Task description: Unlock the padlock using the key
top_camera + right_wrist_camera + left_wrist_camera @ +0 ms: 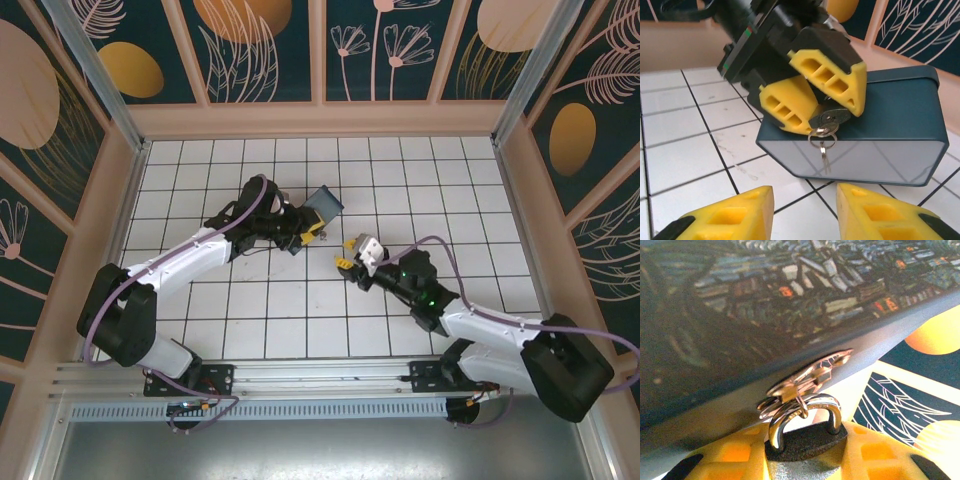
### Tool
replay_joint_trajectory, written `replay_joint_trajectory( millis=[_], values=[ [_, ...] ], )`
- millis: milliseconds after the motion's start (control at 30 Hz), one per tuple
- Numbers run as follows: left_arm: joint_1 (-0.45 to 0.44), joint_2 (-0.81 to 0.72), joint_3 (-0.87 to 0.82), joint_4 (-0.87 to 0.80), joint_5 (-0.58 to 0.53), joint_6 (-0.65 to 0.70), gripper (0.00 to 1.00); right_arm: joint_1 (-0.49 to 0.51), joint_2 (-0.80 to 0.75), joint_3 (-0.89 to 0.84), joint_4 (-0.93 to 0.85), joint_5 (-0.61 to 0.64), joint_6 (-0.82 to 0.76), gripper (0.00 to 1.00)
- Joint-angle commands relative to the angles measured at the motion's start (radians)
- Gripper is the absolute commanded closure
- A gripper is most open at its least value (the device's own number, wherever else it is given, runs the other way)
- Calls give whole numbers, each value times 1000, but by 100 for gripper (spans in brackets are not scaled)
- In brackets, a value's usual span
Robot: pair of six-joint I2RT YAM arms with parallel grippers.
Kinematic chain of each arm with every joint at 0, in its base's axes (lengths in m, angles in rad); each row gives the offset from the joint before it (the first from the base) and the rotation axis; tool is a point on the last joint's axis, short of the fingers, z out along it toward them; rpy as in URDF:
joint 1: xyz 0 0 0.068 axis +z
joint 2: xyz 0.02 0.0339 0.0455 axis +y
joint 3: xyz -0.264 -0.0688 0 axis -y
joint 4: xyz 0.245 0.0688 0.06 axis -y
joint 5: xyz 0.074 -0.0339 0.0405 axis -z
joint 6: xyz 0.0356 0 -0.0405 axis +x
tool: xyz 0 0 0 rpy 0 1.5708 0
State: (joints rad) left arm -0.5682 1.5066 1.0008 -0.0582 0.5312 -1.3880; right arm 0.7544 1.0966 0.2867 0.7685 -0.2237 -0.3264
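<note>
Top external: left gripper [303, 231] is raised mid-table above the white tiled tabletop [200, 310], its tips against the blue swirl-painted tin box [325, 204], which lies at 1 o'clock from it. Right gripper [344, 254] is near, at 4 o'clock from the left one, not touching box or left gripper. Padlock too small to make out here.

Left wrist: tiny dark brownish-black padlock [805, 441] clenched between the yellow fingers [735, 456] at 6 o'clock. Its thin metal shackle [827, 405] loops through the box's bronze-coloured hasp [810, 375] at the lid edge. Box wall at 12 o'clock.

Right wrist: right gripper [805, 210] at 6 o'clock, fingers released, gap bare. At 12 o'clock the left gripper [827, 114] grips the padlock [836, 116] against the box front [890, 135]. Slender silver-grey key [824, 154] dangles on a ring under the padlock, untouched by the right fingers.
</note>
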Motion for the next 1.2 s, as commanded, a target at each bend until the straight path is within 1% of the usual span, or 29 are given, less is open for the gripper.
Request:
replay_joint_trajectory(
  millis=[0, 100, 200, 267, 333, 433, 700, 900, 1167],
  values=[
    [4, -27, 2, 24, 21, 20, 88, 42, 59, -10, 225, 120, -211, 62],
    [4, -25, 5, 24, 25, 25, 88, 89, 156, 22, 280, 210, -329, 62],
    [5, -20, 14, 10, 29, 40, 88, 115, 246, 32, 410, 297, -427, 63],
    [4, -19, 20, -5, 29, 52, 88, 118, 280, 43, 456, 309, -461, 63],
    [4, -18, 22, -8, 33, 57, 88, 120, 296, 69, 437, 311, -477, 64],
    [4, -17, 18, -4, 38, 58, 88, 120, 315, 77, 480, 328, -485, 65],
    [4, -25, 10, 11, 43, 53, 88, 129, 307, 95, 408, 318, -492, 69],
    [4, -32, 6, 14, 43, 47, 88, 129, 298, 105, 305, 303, -499, 70],
    [4, -32, 8, 12, 37, 46, 88, 129, 307, 109, 258, 302, -509, 70]
  ],
)
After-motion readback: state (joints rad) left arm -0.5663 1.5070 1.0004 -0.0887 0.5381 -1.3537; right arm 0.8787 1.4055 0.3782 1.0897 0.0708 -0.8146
